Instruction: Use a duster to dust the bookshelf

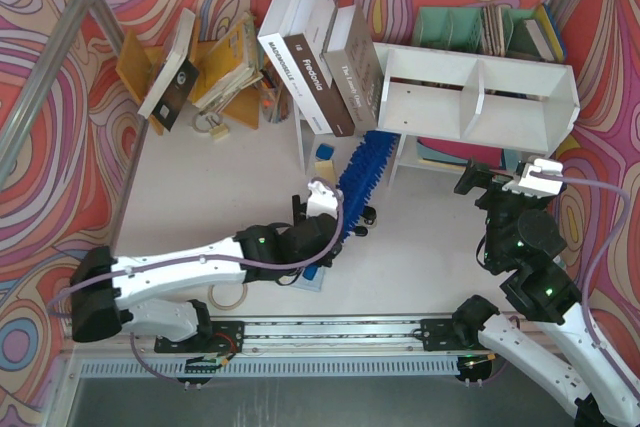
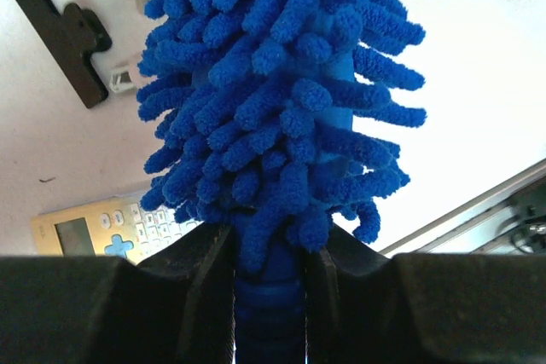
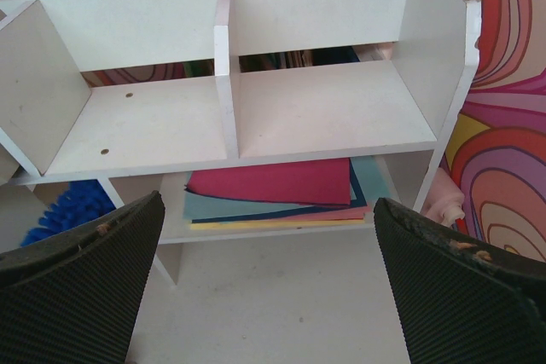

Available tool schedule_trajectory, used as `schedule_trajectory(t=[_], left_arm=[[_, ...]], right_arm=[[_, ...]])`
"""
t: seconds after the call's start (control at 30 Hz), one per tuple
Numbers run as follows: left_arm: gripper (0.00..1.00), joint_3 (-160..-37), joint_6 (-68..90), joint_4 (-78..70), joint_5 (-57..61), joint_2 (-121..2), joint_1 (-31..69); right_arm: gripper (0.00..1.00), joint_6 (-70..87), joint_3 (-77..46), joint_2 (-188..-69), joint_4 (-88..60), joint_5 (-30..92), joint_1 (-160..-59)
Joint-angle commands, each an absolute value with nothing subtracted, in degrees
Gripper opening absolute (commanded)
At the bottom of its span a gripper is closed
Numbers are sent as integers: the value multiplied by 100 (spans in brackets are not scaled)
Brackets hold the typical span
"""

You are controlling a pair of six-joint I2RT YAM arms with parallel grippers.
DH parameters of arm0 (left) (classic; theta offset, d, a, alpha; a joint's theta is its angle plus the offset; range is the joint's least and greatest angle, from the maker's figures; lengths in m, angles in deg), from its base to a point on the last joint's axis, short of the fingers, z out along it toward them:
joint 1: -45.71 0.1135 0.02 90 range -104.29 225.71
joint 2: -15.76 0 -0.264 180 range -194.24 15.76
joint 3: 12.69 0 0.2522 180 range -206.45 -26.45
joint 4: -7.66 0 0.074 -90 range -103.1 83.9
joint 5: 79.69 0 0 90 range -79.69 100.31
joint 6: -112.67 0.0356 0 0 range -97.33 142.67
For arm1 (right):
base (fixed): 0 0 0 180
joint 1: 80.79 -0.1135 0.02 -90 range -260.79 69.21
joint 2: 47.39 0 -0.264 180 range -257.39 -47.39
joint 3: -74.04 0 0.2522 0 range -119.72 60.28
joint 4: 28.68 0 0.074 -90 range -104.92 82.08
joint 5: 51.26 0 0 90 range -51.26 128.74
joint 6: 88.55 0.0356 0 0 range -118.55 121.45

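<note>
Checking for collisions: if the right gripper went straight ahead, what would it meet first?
Probably the bookshelf, near its lower level where coloured sheets lie; depth is unclear.

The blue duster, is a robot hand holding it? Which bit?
Yes. The left gripper is shut on the duster, on its handle right where the fluffy head begins. The right gripper is open and holds nothing.

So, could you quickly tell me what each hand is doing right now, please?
The left hand is closed on the duster.
The right hand is open and empty.
</note>
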State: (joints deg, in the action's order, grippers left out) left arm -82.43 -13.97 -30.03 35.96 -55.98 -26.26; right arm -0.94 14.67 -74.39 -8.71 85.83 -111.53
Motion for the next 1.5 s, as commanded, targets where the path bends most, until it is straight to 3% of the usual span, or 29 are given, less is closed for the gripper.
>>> schedule_trajectory(t=[0.0, 0.3, 0.6, 0.83, 1.23, 1.47], left_arm=[[0, -8223, -1352, -2707, 3305, -6080, -2631], [0, -8445, -1311, -2857, 3186, -6789, -2630], [0, -8445, -993, -2912, 3998, -5746, -2623], [0, -8321, -930, -2640, 3980, -5266, -2627], [0, -8485, -1084, -2688, 3101, -6546, -2627], [0, -8654, -940, -2747, 3255, -6486, -2627]], right_arm=[[99, -175, 1510, -7399, -1100, 8656, -11155], [99, -179, 1504, -7410, -1097, 8655, -11155], [99, -175, 1510, -7369, -1095, 8657, -11155], [99, -171, 1510, -7383, -1088, 8646, -11155], [99, -158, 1509, -7373, -1079, 8642, -11155], [99, -188, 1519, -7404, -1101, 8646, -11155]])
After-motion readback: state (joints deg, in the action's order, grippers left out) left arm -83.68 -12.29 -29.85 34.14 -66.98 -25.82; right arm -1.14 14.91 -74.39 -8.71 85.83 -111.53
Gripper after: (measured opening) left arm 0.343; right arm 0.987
